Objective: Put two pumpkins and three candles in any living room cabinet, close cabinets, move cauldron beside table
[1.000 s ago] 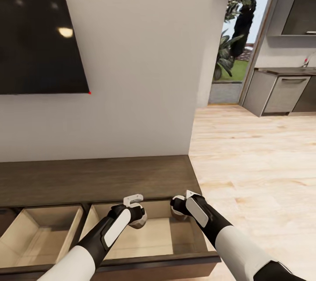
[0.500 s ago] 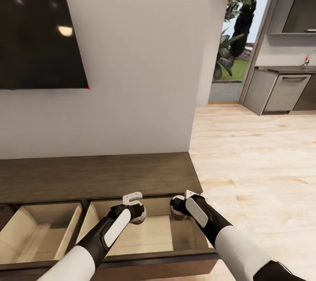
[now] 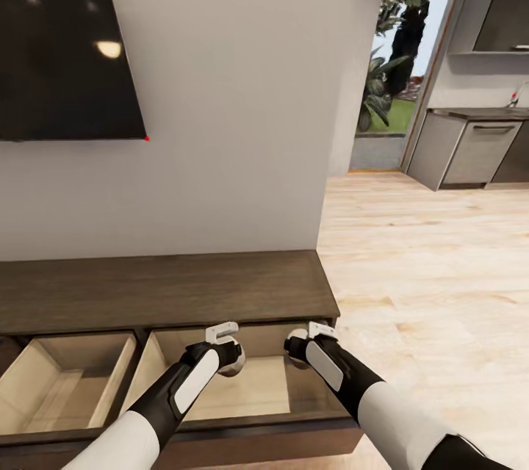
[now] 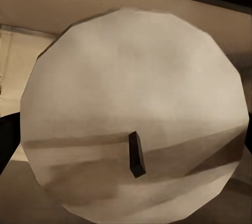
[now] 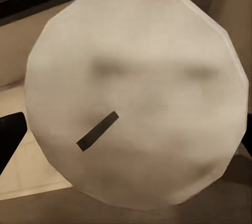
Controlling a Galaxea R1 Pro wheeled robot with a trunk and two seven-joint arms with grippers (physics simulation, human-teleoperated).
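Note:
The dark-brown cabinet (image 3: 162, 290) runs along the wall below me with two drawers pulled open. Both arms reach over the right open drawer (image 3: 242, 393). My left gripper (image 3: 229, 361) is shut on a beige candle (image 4: 136, 103), whose flat top and dark wick face the left wrist camera. My right gripper (image 3: 297, 354) is shut on another candle (image 5: 136, 98), seen the same way in the right wrist view. A dark finger (image 5: 10, 135) shows at that candle's edge. Both candles hang above the drawer's pale inside. Pumpkins, cauldron and table are out of view.
The left open drawer (image 3: 66, 382) shows a bare pale bottom. A black wall screen (image 3: 59, 44) hangs above the cabinet. Light wood floor (image 3: 426, 272) stretches right toward a glass doorway (image 3: 397, 66) and grey kitchen cupboards (image 3: 470, 154).
The whole picture has shifted slightly, so the camera moved. Both grippers stay shut on their candles over the right drawer, in nearly the same place.

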